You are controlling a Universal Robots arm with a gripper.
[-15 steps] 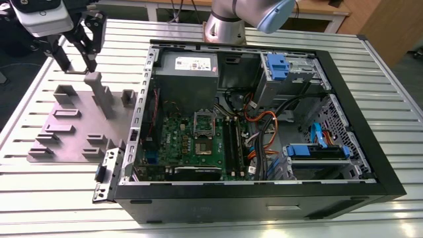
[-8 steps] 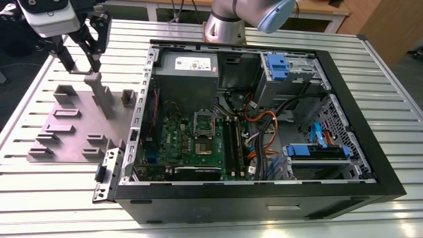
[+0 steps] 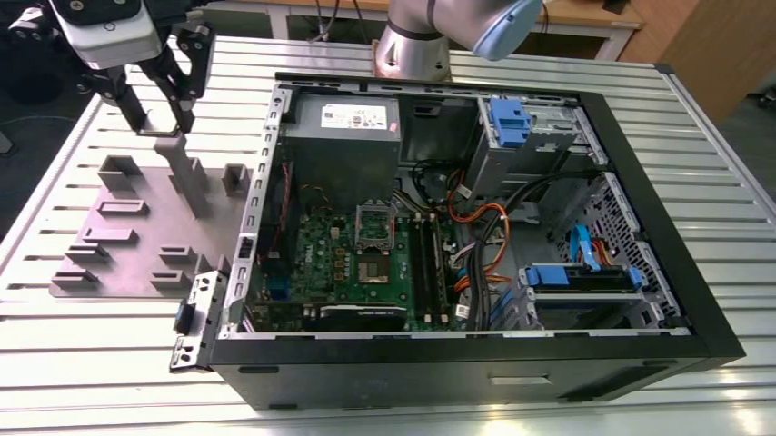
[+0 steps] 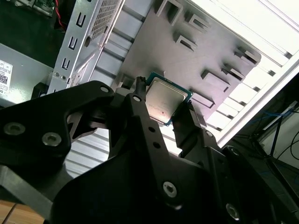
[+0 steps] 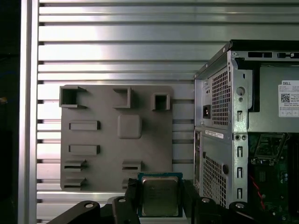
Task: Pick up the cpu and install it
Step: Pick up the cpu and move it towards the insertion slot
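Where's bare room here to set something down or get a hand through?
Free: table slats at the exterior view's left below the fixture plate, and the strip at the exterior view's right of the case. Crowded: inside the case, cables beside the motherboard. The gripper, shut on the cpu, hangs over the plate.

The exterior view looks steeply down on the counter (image 3: pixel 97 363) and open computer case (image 3: pixel 485 377). Both wrist views, close behind the hand (image 5: pixel 160 199) (image 4: pixel 163 101), share the cpu (image 5: pixel 160 192) (image 4: pixel 166 98) and fixture plate (image 5: pixel 107 140) (image 4: pixel 154 46).
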